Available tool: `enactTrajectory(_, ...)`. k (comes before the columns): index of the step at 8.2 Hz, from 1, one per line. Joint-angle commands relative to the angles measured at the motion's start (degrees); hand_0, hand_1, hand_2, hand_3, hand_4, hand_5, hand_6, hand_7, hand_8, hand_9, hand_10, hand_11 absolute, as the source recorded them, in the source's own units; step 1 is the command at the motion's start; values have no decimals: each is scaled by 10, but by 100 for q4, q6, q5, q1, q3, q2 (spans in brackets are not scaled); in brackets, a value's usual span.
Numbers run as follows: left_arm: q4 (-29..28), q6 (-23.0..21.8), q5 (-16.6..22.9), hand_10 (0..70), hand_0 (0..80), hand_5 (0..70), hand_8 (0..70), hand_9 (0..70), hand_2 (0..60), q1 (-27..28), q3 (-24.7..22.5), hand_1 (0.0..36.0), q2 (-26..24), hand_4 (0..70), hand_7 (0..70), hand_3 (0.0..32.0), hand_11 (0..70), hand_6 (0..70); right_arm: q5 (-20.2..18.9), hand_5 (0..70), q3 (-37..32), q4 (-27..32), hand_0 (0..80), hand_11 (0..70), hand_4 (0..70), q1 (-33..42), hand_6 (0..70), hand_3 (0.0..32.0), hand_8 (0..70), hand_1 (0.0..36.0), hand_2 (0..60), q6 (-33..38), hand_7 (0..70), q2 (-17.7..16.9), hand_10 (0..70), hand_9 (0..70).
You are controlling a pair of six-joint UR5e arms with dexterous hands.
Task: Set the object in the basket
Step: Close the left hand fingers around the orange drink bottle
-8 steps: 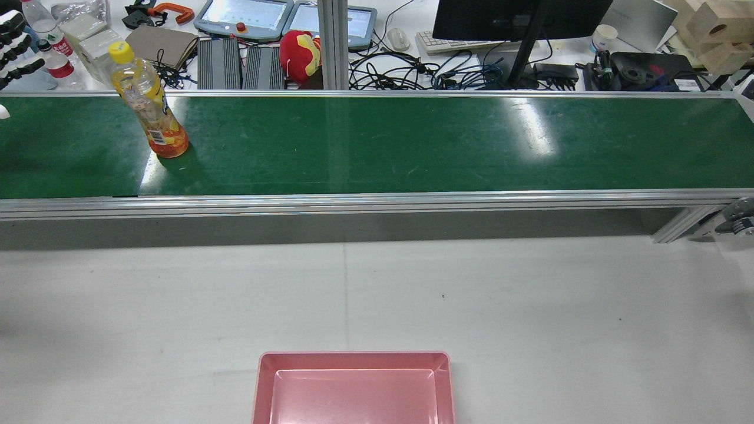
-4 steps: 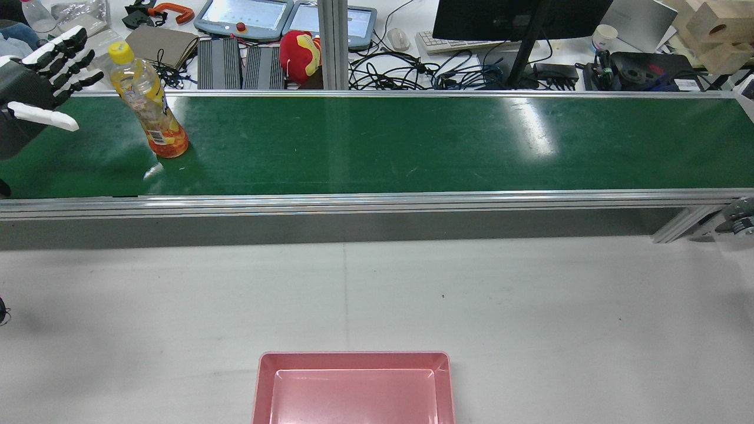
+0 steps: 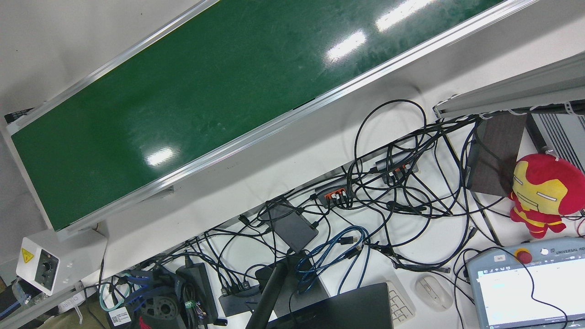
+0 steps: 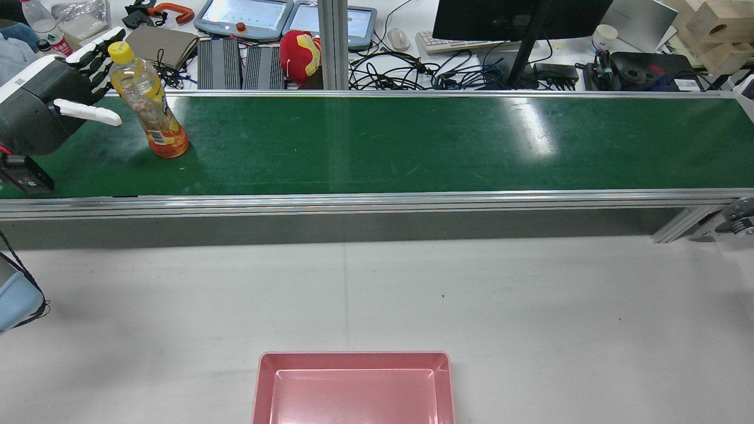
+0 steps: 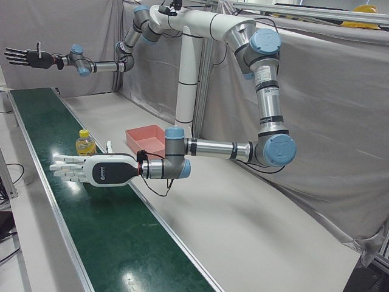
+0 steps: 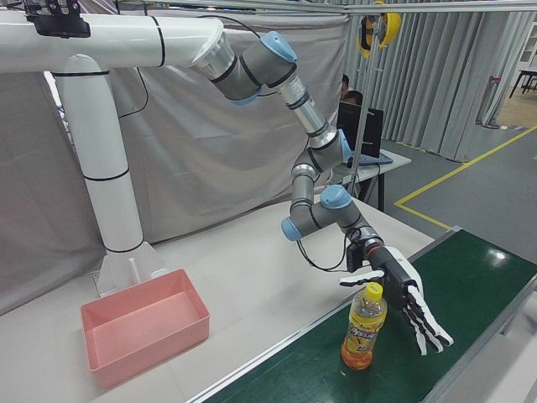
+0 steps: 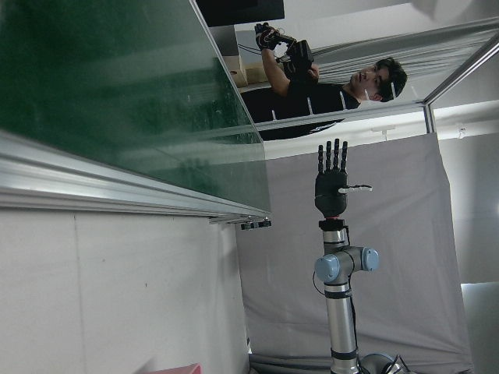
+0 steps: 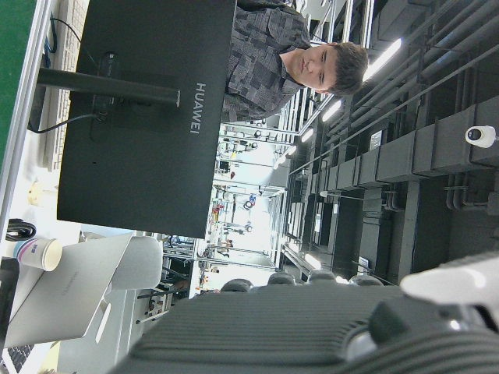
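Observation:
A drink bottle (image 4: 148, 106) with a yellow cap and orange liquid stands upright at the left end of the green conveyor belt (image 4: 412, 141). My left hand (image 4: 59, 100) is open just left of it, thumb in front and fingers reaching behind the cap, with no clear contact. The left-front view shows the same hand (image 5: 91, 170) by the bottle (image 5: 85, 144), as does the right-front view with hand (image 6: 401, 294) and bottle (image 6: 363, 329). The pink basket (image 4: 353, 355) sits empty at the near table edge. My right hand (image 5: 27, 58) is open, raised high and far from the belt.
An aluminium rail (image 4: 377, 203) edges the belt, with white table (image 4: 471, 294) between it and the basket. Beyond the belt a desk holds a monitor (image 4: 518, 17), cables, teach pendants and a red plush toy (image 4: 300, 53). Grey curtains enclose the station.
My left hand has moved in from the left edge, rightward along the belt, until its open fingers flank the bottle. The bottle and basket have not moved.

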Motion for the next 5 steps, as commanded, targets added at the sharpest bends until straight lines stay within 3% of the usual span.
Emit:
enactTrajectory(1, 19, 58, -6, 76, 583, 62, 40, 49, 0, 69, 246, 163, -272, 98, 0, 0, 132, 0, 0, 0, 9, 0, 0, 0, 0, 0, 0, 0, 0, 0, 0, -4, 0, 0, 0, 0)
enactTrajectory(5, 46, 67, -6, 77, 586, 59, 44, 55, 0, 148, 203, 167, -351, 87, 0, 0, 135, 0, 0, 0, 9, 0, 0, 0, 0, 0, 0, 0, 0, 0, 0, 5, 0, 0, 0, 0)
